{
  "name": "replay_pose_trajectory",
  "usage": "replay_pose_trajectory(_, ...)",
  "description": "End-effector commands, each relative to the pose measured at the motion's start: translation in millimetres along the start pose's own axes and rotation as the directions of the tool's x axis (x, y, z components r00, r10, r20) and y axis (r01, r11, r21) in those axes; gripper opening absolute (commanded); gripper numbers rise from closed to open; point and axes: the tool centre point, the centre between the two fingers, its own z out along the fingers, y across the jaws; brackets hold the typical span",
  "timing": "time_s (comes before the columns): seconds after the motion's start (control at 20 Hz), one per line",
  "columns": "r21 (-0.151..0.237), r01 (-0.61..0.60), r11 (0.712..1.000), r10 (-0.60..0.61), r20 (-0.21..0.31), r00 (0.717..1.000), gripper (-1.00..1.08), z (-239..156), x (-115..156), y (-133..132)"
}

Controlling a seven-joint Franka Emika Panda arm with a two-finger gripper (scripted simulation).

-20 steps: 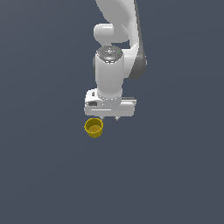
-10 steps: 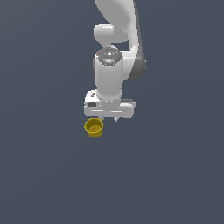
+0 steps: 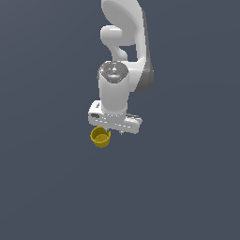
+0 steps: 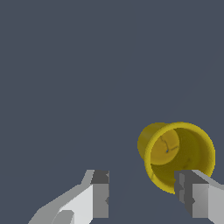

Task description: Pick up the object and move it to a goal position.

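Since the small yellow cup (image 4: 177, 155) looks a light, rigid, thin-walled hollow shell, lying on the grey floor (image 3: 47, 187) beside the spread, empty gripper (image 4: 144, 199), its rim below one fingertip (image 4: 189, 192), best pinch across the wall near the rim.

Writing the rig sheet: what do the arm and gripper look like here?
Glossy white arm of rounded segments, grey at one joint's side, a shiny metallic-grey cap on top of the wrist housing. White bar-shaped gripper; its fingers are blocky, light grey, with darker grey tips. No cables visible.
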Motion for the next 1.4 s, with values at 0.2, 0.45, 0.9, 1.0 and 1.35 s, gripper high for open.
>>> replay_pose_trajectory(0.2,-0.038,-0.170,0.985,0.171,0.038,0.984,0.28,20,5,10)
replay_pose_trajectory(0.45,-0.079,-0.299,0.951,0.304,0.057,0.951,0.28,36,7,19)
replay_pose_trajectory(0.9,-0.147,-0.468,0.871,0.481,0.062,0.875,0.28,58,11,31)
replay_pose_trajectory(1.0,-0.157,-0.491,0.857,0.505,0.060,0.861,0.28,61,11,33)
replay_pose_trajectory(1.35,-0.177,-0.533,0.827,0.549,0.056,0.834,0.28,67,12,36)
